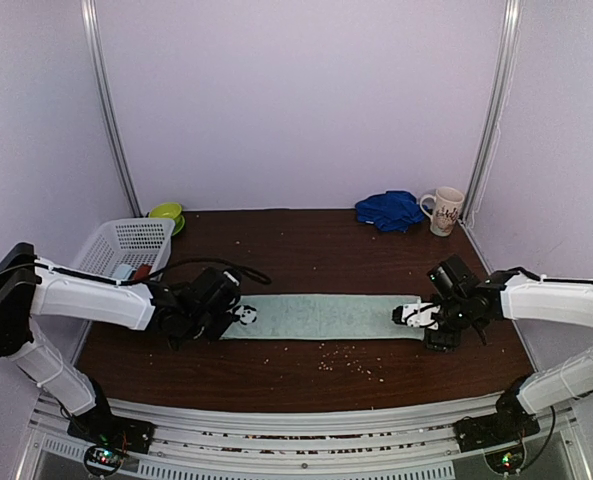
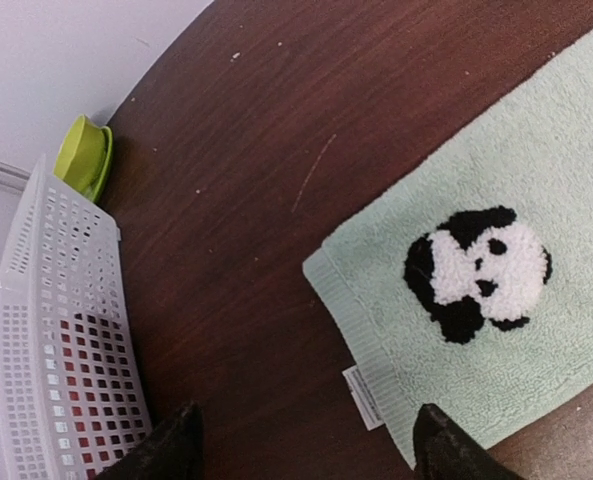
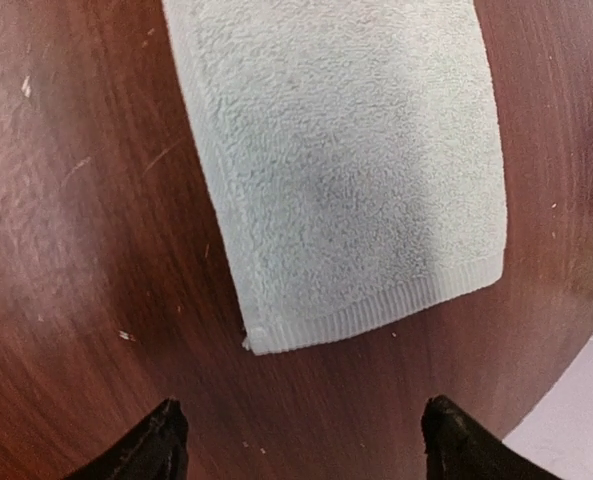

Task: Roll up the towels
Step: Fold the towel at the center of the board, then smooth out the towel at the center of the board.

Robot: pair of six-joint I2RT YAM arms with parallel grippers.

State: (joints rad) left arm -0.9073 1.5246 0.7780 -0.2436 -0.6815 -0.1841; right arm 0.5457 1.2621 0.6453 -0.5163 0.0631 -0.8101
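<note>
mint towel (image 1: 321,316) lies flat on the tabletop (image 1: 306,250); left hand (image 2: 311,450) and right hand (image 3: 301,445) spread apart, empty, at its ends; blue towel (image 1: 389,210) seemingly crumpled.

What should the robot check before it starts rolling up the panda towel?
1. Green towel lying flat in a straight strip: ok.
2. Left gripper open, holding nothing: ok.
3. Right gripper open, holding nothing: ok.
4. Each end of the strip lies just ahead of a gripper: ok.
5. Blue towel spread out for its turn: not ok, bunched up beside the mug.
</note>
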